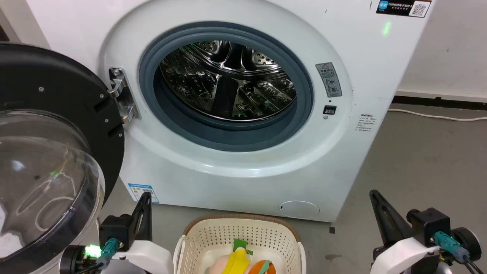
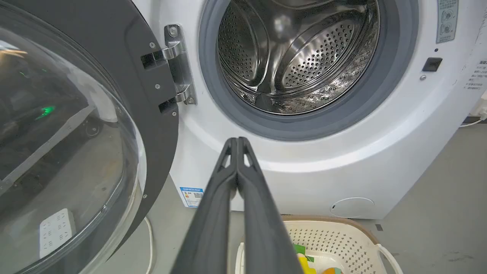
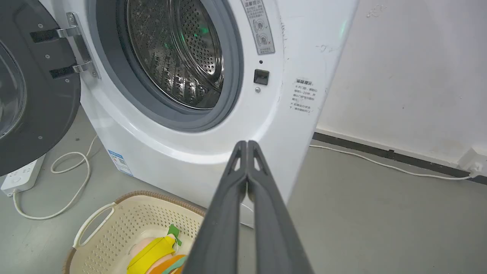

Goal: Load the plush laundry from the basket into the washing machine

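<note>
Plush laundry [image 1: 243,263] is seen lying in a small cream-white perforated plastic basket with a brown rim [image 1: 213,233]. The basket is set on the grey floor [image 1: 418,160] just in front of the large white front-loading washing machine [image 1: 243,182]. Two soft toys are contained in it. One is a pinkish-beige figure in a yellow garment with green bits [image 1: 236,262]. Touching it on the robot's right is an orange burger with green and yellow layers [image 1: 262,268].

The black-framed door with a clear dome window [image 1: 57,125] is swung wide open to the left on a metal hinge [image 1: 121,95]. The round grey rubber gasket [image 1: 228,135] and the perforated steel drum [image 1: 228,87] are thereby exposed.

The left claw [image 2: 237,141] is closed, its long dark fingers pressed together with nothing gripped. It is held above the floor to the left of the basket, near the door's lower edge. The right claw [image 3: 247,144] is likewise closed on nothing and is held well to the right of the basket.

A white cable [image 1: 437,116] is laid along the floor by the wall, and a white power strip [image 3: 19,179] is seen on the floor below the open door.
</note>
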